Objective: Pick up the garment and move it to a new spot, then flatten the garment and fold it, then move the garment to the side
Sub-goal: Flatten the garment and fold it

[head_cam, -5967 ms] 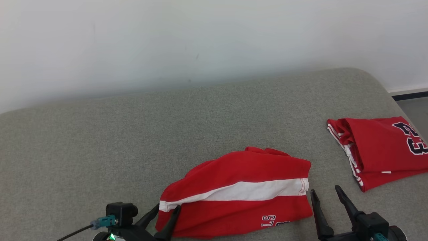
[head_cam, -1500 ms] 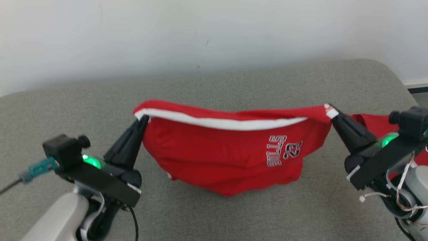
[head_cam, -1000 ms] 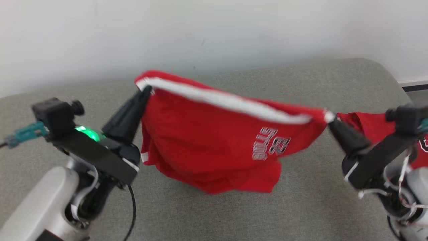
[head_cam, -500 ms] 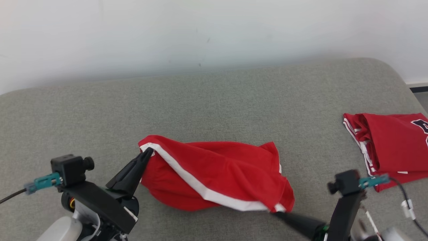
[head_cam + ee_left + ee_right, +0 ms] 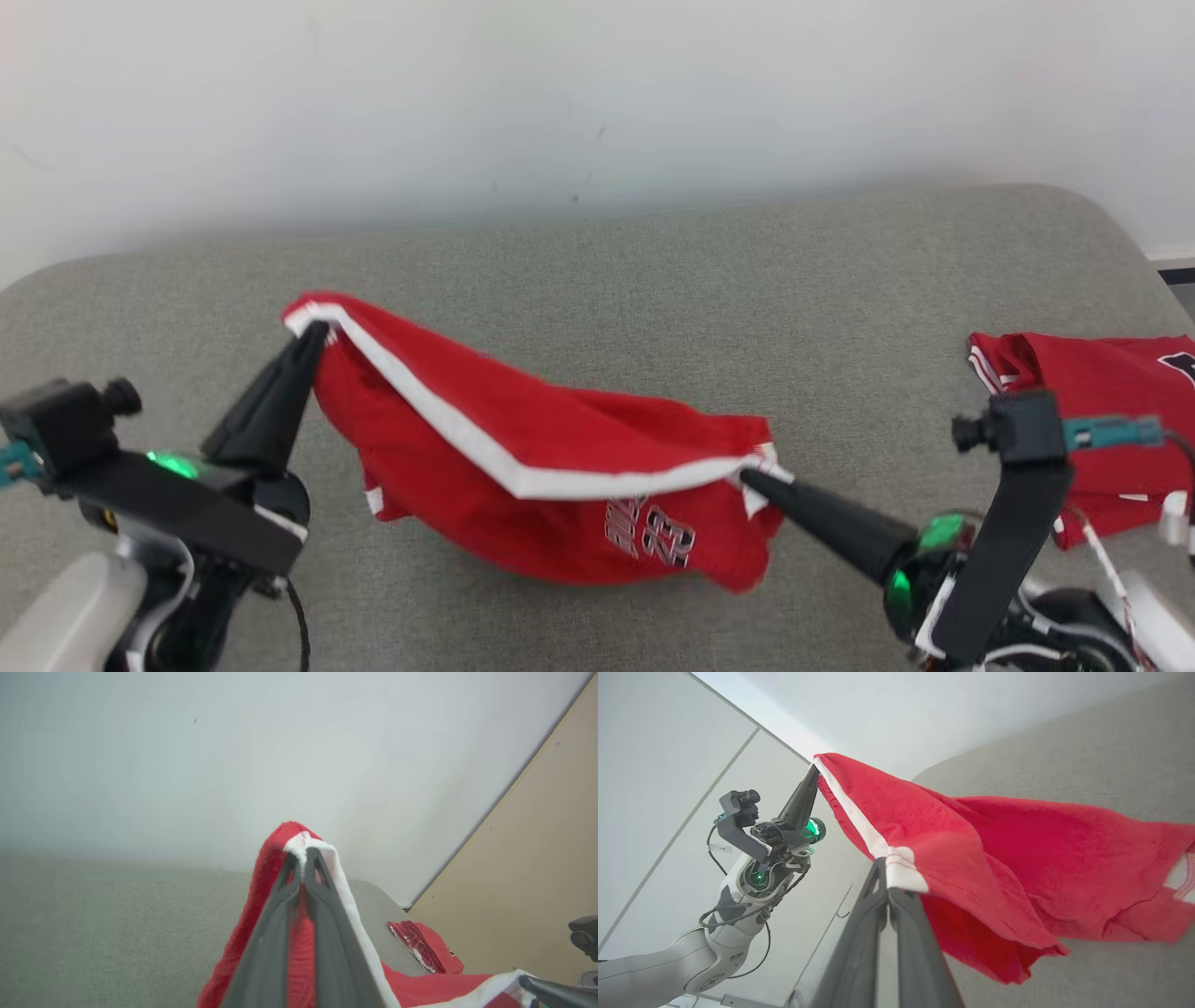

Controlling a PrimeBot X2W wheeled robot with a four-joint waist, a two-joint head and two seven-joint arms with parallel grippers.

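The garment (image 5: 523, 467) is a pair of red shorts with a white stripe and a "23" print, held stretched above the grey cushion. My left gripper (image 5: 316, 334) is shut on its raised left corner, whose white band (image 5: 322, 851) folds over the fingertips. Lower at the right, my right gripper (image 5: 752, 479) is shut on the other white-edged corner (image 5: 903, 872). The cloth (image 5: 1017, 858) sags between them, its lower edge near the cushion. In the right wrist view my left gripper (image 5: 813, 770) shows pinching the far corner.
A second red garment (image 5: 1092, 411), folded with white trim, lies at the cushion's right edge (image 5: 423, 952). The grey cushion (image 5: 607, 280) stretches back to a white wall. A beige panel (image 5: 537, 858) stands at the right in the left wrist view.
Half a second ago the shorts lay low on the cushion; now both grippers have risen, the left up and leftward, and the printed side hangs facing me again. The camera shifted slightly.
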